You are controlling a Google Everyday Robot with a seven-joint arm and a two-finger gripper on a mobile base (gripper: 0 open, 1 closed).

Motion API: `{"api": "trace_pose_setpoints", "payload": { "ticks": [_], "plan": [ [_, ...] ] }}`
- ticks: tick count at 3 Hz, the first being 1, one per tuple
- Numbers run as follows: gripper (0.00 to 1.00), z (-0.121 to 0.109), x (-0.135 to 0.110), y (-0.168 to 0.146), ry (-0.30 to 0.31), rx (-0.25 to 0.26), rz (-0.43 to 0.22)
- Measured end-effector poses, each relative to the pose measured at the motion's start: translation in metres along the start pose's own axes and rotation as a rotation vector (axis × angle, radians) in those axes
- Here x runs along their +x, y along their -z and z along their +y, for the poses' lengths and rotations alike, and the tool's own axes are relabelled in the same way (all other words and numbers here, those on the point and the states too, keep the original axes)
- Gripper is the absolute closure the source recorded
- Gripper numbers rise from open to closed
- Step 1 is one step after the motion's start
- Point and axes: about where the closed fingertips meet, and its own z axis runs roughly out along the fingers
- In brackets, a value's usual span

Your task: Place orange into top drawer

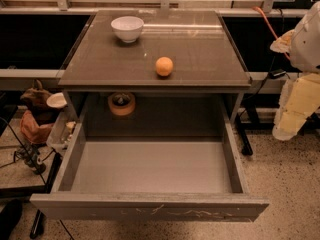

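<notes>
The orange sits on the brown cabinet top, near its front edge and a little right of the middle. Below it the top drawer is pulled out wide, with a grey floor and a scratched front panel. My gripper hangs at the far right of the view, beside the cabinet and level with the drawer's back. It is well to the right of the orange and holds nothing that I can see.
A white bowl stands at the back left of the cabinet top. A tan tape roll lies in the shaded back left of the drawer. Clutter and cables sit on the floor at left. An orange cable runs at the back right.
</notes>
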Motion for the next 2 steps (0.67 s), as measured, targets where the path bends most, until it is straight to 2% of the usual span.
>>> {"api": "trace_pose_setpoints", "payload": {
  "ticks": [1, 2],
  "plan": [
    [0.00, 0.0000, 0.0000, 0.0000, 0.000, 0.000, 0.000],
    [0.00, -0.0094, -0.0015, -0.0033, -0.007, 0.017, -0.056]
  ]
}}
